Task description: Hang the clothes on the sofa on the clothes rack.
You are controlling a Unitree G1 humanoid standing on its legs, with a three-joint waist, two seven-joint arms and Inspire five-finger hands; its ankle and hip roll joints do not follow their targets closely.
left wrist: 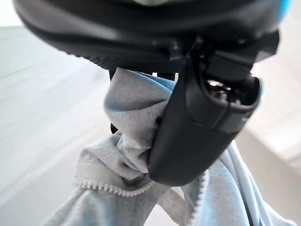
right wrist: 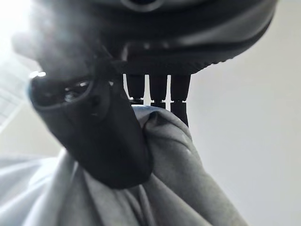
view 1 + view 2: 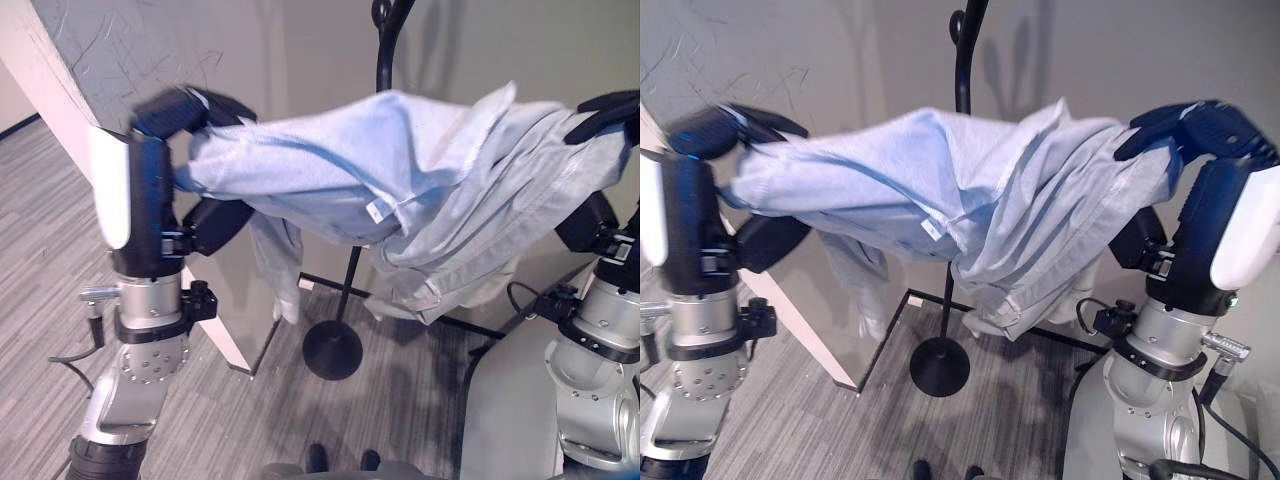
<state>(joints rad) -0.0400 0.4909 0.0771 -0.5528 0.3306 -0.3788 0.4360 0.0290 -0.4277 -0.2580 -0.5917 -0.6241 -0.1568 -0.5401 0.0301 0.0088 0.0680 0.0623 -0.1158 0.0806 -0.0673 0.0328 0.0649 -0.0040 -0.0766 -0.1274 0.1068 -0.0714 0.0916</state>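
Note:
A light blue zip jacket hangs stretched between my two raised hands, sagging in the middle with a sleeve dangling below. My left hand is shut on its left end; the left wrist view has the thumb pinching bunched cloth beside the zip. My right hand is shut on the right end, thumb pressed on the fabric. The black clothes rack pole rises just behind the jacket, its round base on the floor under it.
A white wall corner stands close at the left, by my left arm. Grey walls lie behind the rack. Thin black skirting runs along the foot of the walls by the grey plank flooring.

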